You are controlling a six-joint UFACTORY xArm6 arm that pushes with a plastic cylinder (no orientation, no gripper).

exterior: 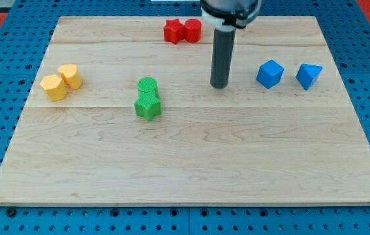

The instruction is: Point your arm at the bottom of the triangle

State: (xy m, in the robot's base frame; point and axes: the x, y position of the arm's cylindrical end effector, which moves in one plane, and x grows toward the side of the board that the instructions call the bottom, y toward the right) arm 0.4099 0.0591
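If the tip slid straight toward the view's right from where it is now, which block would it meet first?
Most likely the blue cube, which lies nearly level with my tip on the view's right. The blue triangle sits beyond it. The cube looks slightly higher in view, so contact might only be glancing.

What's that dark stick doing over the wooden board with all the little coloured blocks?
It's a robot arm's rod, meant to point at the bottom of the blue triangular block at the view's right. Right now my tip rests on the wooden board, left of the blue cube-like block and touching nothing. Red, yellow and green pairs sit apart.
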